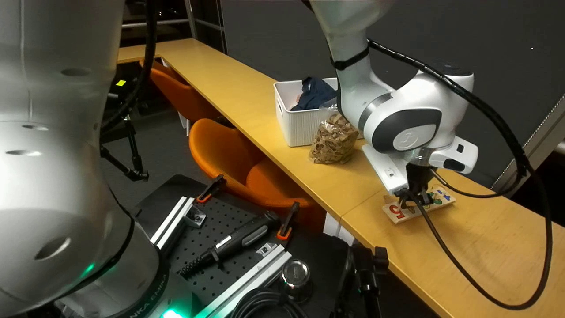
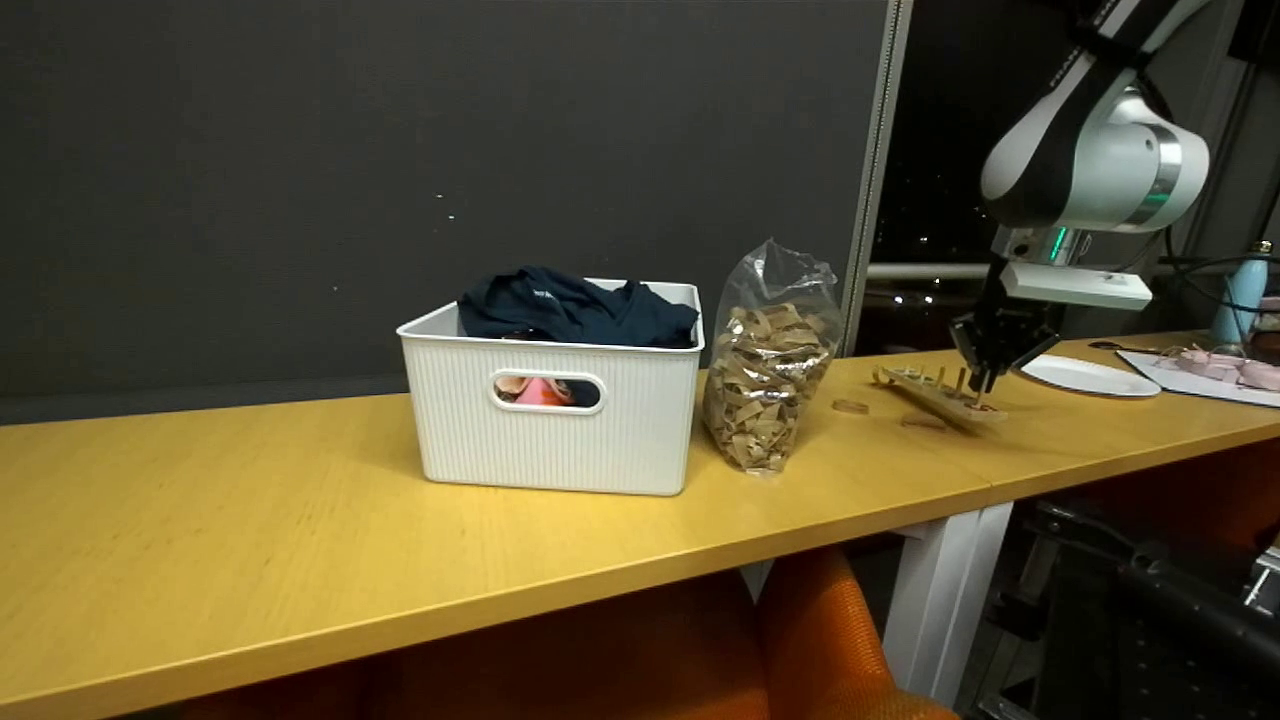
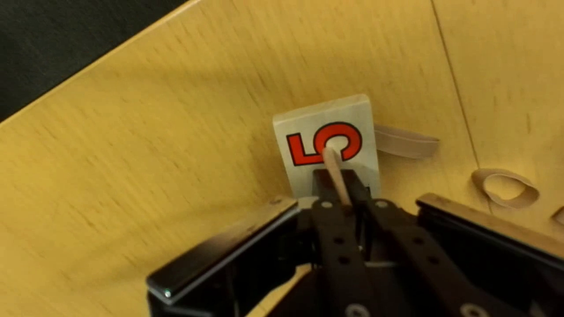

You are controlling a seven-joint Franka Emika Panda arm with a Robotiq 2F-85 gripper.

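My gripper (image 3: 337, 180) is closed around a thin wooden peg (image 3: 335, 169) that stands on a white board with a red number 5 (image 3: 304, 124). The fingers are nearly together, with the peg between them. The board has several coloured numbers in an exterior view (image 1: 408, 213). In an exterior view (image 2: 930, 396) it has several upright pegs and looks tilted, with its near end above the table and a shadow below. The gripper is at the number 5 end in both exterior views (image 1: 416, 202) (image 2: 983, 386). The fingers hide much of the board in the wrist view.
Tan bands (image 3: 407, 141) (image 3: 506, 189) lie beside the board on the wooden table (image 1: 481, 247). A clear bag of brown bands (image 2: 765, 390) and a white basket with dark cloth (image 2: 550, 440) stand nearby. A white plate (image 2: 1090, 376) lies behind the gripper. A black cable (image 1: 545, 247) loops from the arm.
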